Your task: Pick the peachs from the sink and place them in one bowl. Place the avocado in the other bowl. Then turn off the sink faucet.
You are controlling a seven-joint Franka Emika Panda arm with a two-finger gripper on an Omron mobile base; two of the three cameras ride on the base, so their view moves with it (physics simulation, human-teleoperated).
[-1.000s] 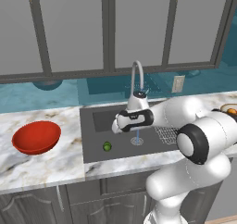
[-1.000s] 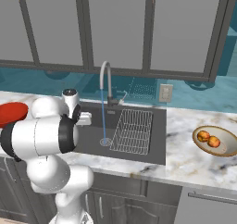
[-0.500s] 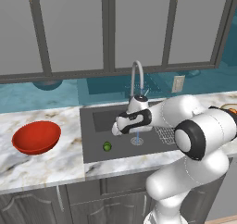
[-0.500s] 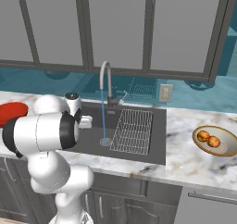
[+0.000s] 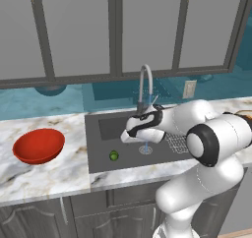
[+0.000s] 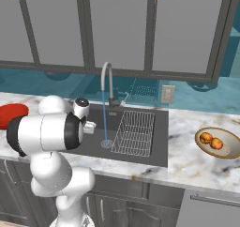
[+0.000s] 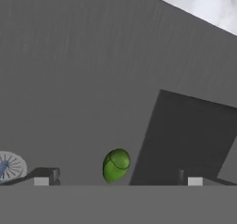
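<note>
Hand view: the small green oval avocado (image 7: 115, 164) lies on the dark grey recessed sink (image 7: 83, 79) floor, between the spread fingertips of the two-finger gripper (image 7: 118, 177), untouched, with bare floor all around. Left base view: the avocado (image 5: 113, 156) sits near the front wall. Two orange peaches (image 6: 211, 140) rest in the tan bowl (image 6: 232, 148); the glossy red bowl (image 5: 38, 146) stands apart. No writing legible.

red bowl (image 6: 11, 114): mostly behind arm, cut by left edge | tan bowl (image 6: 230, 152): cut by right edge | drain (image 7: 10, 166): cut by left edge in hand view
</note>
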